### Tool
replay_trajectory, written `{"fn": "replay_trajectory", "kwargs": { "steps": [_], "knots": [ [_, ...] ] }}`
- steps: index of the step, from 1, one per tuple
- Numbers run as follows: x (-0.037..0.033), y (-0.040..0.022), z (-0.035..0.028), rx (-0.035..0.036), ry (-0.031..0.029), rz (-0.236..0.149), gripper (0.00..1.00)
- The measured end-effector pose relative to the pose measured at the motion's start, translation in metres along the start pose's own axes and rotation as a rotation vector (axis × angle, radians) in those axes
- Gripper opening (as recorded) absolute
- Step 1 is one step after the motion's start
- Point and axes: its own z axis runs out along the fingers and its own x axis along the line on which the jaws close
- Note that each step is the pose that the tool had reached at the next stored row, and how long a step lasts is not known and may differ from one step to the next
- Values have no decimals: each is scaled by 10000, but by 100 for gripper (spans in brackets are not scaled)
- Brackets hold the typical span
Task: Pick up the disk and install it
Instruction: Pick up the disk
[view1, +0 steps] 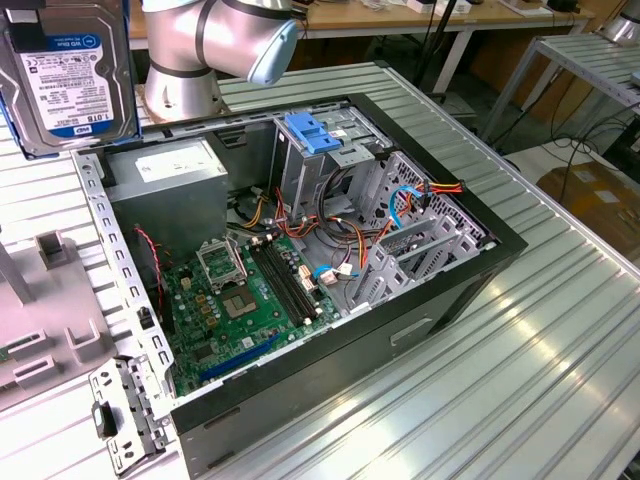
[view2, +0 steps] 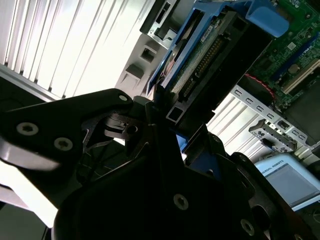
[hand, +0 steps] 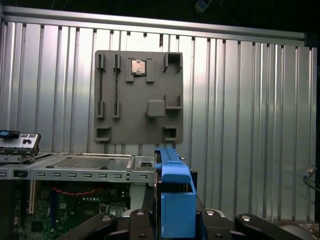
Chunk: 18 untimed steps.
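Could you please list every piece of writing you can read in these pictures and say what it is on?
Sticker on the disk: "WD Blue" and "1.0TB"; small print too blurred to quote safely.
Sticker on the power supply: too small to read.
Markings on the circuit board: too small to read.
None of the small print can be quoted reliably.

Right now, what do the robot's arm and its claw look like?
The arm is built of thick, rounded silver-grey metal tubes, with a pale blue cap on one joint. The gripper is matte black: flat, angular linkage plates held together with small silver screw heads.
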Motion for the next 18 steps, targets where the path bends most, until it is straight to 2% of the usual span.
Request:
{"fn": "replay_trajectory", "kwargs": {
  "steps": [18],
  "knots": [
    [15,-42,-1,0,6,0,37]
  ]
}}
